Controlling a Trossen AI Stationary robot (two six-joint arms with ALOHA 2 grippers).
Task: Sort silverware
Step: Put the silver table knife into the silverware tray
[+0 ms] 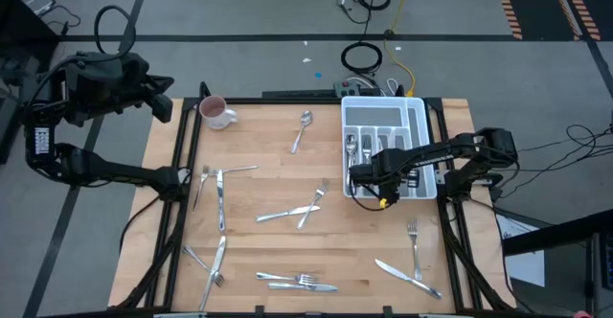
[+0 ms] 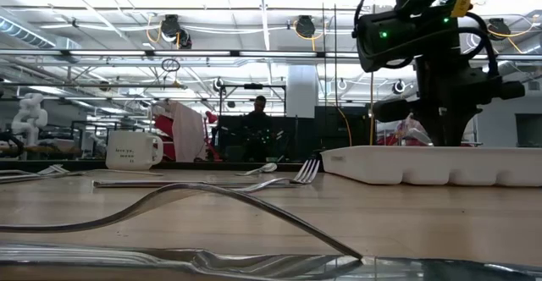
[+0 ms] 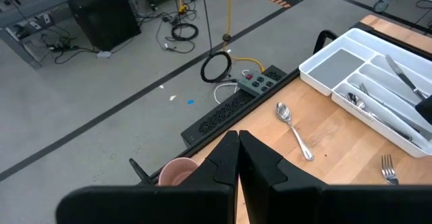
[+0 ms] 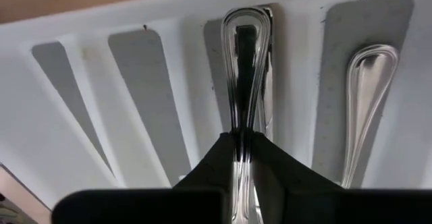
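Observation:
My right gripper stands over the near left part of the white cutlery tray, pointing steeply down, shut on a piece of silverware that lies in a tray compartment. Another handle lies in the neighbouring compartment. More silverware lies flat on the wooden table: a spoon, a fork, a knife and others. My left gripper is shut on nothing, raised high over the table's far left corner, above the mug. My right gripper pinches the piece's slim handle between its two fingers, coming from above and reaching along its length. The rounded handle end lies beyond the fingertips in the compartment, over another piece. The other end is hidden under the fingers.
The white mug stands at the far left corner. Forks and knives are scattered over the table's left and near parts, and a fork and knife lie crossed in the middle. A power strip and cables lie on the floor beyond the far edge.

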